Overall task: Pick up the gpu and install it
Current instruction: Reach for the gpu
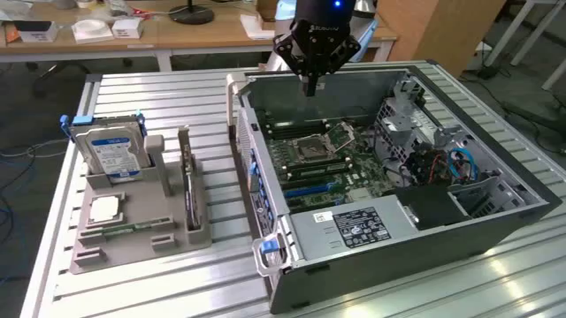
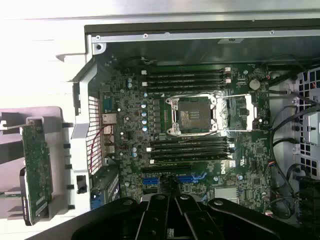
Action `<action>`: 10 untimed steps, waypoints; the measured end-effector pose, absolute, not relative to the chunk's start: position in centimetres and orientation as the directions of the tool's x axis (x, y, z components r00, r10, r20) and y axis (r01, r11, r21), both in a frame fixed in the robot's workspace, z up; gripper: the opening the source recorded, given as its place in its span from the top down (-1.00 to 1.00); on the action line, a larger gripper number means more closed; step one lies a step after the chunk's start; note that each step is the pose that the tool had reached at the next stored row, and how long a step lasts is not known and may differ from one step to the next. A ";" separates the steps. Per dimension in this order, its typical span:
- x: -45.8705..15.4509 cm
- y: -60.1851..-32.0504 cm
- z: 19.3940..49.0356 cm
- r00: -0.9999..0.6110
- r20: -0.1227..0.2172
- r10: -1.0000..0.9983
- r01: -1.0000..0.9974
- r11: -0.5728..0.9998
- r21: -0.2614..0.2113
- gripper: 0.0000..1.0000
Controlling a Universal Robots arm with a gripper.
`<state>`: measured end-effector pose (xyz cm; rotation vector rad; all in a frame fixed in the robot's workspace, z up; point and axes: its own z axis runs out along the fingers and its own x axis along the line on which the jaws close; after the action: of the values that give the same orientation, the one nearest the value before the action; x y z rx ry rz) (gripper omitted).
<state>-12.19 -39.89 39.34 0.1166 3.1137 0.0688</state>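
The gripper [image 1: 309, 88] hangs clenched and empty over the open computer case [image 1: 442, 252], above its motherboard [image 1: 323, 159]. The gpu [image 1: 187, 185] stands on edge in a slot of the grey holder [image 1: 132, 245]. The holder sits just beside the case, toward the tabletop [image 1: 159, 99] edge at the exterior view's left, well apart from the gripper.

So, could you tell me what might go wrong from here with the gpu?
1. The gpu stands on edge in a narrow slot of the grey holder; a skewed grasp could tip or jam it.
2. The CPU socket lies open near the blue slots; a misaligned card could strike it.
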 end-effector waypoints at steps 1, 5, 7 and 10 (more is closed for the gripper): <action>-12.2 -39.9 39.3 -0.997 -0.023 0.075 0.074 0.996 0.045 0.80; -12.2 -39.9 39.3 -0.997 -0.023 0.075 0.074 0.996 0.045 0.80; -12.2 -39.9 39.3 -0.997 -0.023 0.075 0.074 0.996 0.045 0.80; -12.2 -39.9 39.3 -0.997 -0.023 0.075 0.074 0.996 0.045 0.80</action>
<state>-12.23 -39.88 39.34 0.1167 3.1137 0.0687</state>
